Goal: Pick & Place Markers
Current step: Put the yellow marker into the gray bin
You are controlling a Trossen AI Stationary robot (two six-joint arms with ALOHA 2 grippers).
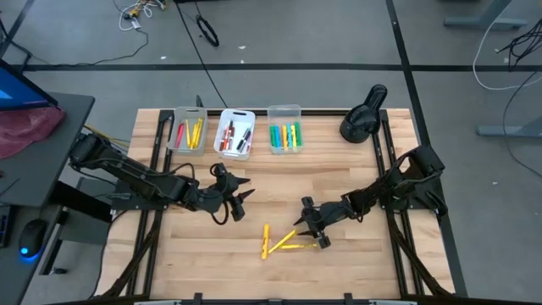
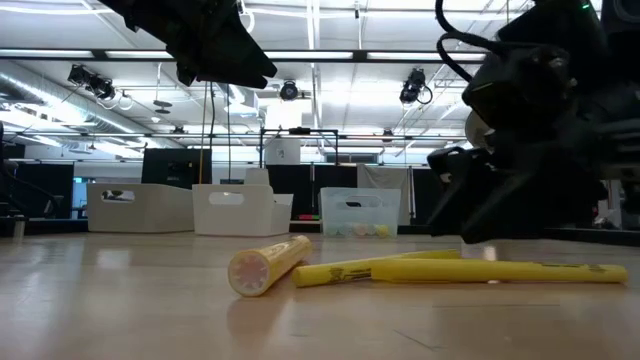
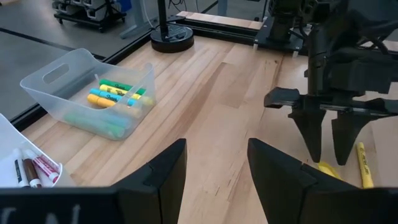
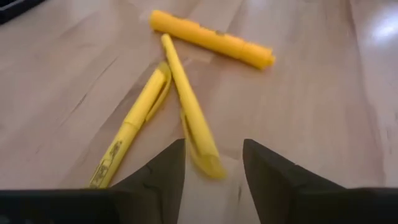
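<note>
The wooden table [image 1: 356, 263] fills the middle of the high view, and everything below is placed against the middle bin [image 1: 235, 134], the white one in the row of three along the table's far edge. Beside it toward the left arm stands a pale bin [image 1: 185, 129] holding red, orange and yellow markers [image 1: 190, 134]; beside it toward the right arm stands a clear bin [image 1: 284, 128] with green, yellow and blue markers [image 1: 286, 135]. The middle bin itself holds red and dark markers [image 1: 234, 135]. Farther along the same edge, past the clear bin, sits a black round-based stand [image 1: 362, 119].

The left gripper [image 1: 243, 196] hangs above bare wood a little nearer the front than the middle bin, its fingers [image 3: 163, 180] apart with nothing between them.

The right gripper [image 1: 315, 234] is low over the table, well toward the front and the right arm's side from the middle bin. Its fingers [image 4: 273, 174] stand apart on either side of the end of one yellow marker [image 4: 189, 109], which lies flat on the wood; I cannot tell whether the pads touch it.

Three yellow markers lie loose on the table, well in front of the middle bin: that one, a second [image 4: 134, 121] just beside it and meeting it at one end, and a third [image 4: 211, 38] lying across beyond them.
</note>
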